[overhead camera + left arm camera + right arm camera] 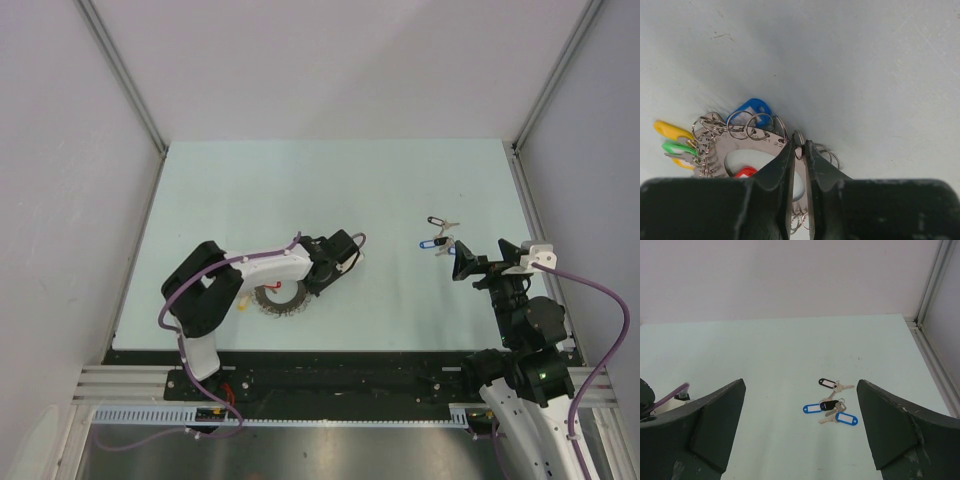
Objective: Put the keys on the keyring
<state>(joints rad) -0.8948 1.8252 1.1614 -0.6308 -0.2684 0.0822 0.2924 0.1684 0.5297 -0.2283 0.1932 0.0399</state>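
Left gripper nearly clenched, seemingly pinching my stiff, slippery keyring at its rim; right gripper gapes before light keys.

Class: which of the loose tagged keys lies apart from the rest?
The far black-tagged key, lying alone; the other three keys, two blue-tagged and one black-tagged, are bunched together.

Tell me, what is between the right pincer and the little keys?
Nothing, just bare table between the right pincer and the keys, seen in the right wrist view.

keys: open table all round | keyring: left arm overhangs it
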